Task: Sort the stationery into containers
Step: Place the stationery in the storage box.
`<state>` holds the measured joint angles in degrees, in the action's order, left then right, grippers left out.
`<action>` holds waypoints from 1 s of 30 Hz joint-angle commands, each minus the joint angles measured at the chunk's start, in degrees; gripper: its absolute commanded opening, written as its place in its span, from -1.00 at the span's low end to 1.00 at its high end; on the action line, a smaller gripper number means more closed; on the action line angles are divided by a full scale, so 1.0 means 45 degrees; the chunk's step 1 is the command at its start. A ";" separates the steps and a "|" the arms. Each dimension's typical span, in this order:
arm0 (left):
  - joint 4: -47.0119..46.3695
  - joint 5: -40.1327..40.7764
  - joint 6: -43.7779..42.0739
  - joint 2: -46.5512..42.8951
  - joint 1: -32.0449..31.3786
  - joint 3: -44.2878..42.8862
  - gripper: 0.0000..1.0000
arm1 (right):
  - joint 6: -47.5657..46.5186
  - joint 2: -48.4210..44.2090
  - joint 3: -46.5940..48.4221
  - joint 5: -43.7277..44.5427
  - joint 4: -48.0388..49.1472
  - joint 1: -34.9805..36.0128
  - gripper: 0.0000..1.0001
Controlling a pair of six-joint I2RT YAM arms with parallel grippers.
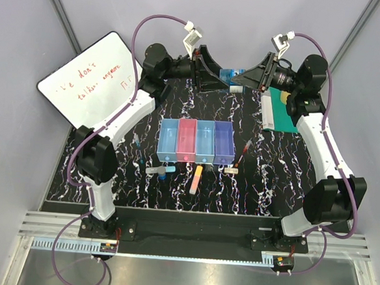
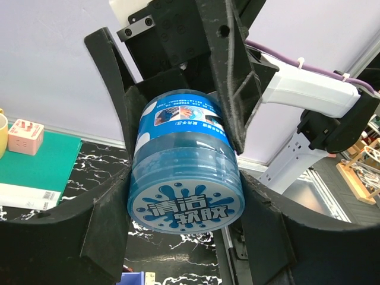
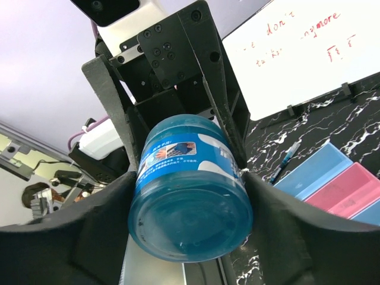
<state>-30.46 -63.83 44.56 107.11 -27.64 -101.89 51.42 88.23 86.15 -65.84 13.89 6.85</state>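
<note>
You have the blue round bottle (image 1: 232,74) held above the far edge of the black marbled desk (image 1: 272,181), with the left jaws and right jaws both closed on it from opposite ends. A green book (image 1: 290,113) lies just to its right and a whiteboard (image 1: 93,77) stands well left. The four joined translucent bins (image 1: 196,141) sit nearer you across open desk, with an orange-yellow bar (image 1: 196,180) in front of them.

I work in a robotics lab cell: plain grey walls (image 1: 21,33) box my marbled desk (image 1: 272,181), aluminium rail (image 1: 47,222) in front, whiteboard (image 1: 90,77) beside.
</note>
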 commanded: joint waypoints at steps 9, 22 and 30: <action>-0.0539 -0.0248 -0.0291 -0.0462 0.0028 -0.0445 -1.00 | -0.0195 -0.0621 -0.0101 0.0218 0.0254 -0.0447 1.00; 1.1076 0.1642 -1.0283 -0.1712 0.1727 -0.0425 -1.00 | -0.3880 -0.1011 0.0211 0.0725 -0.3937 -0.1425 1.00; 1.6626 0.6054 -1.6596 -0.1596 0.1825 -0.0445 -1.00 | -0.7967 -0.1051 0.1402 0.2385 -0.8065 -0.1425 1.00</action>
<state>30.55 -47.70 -11.92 102.30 -18.92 -101.97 27.68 85.97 88.07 -59.88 -12.25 0.43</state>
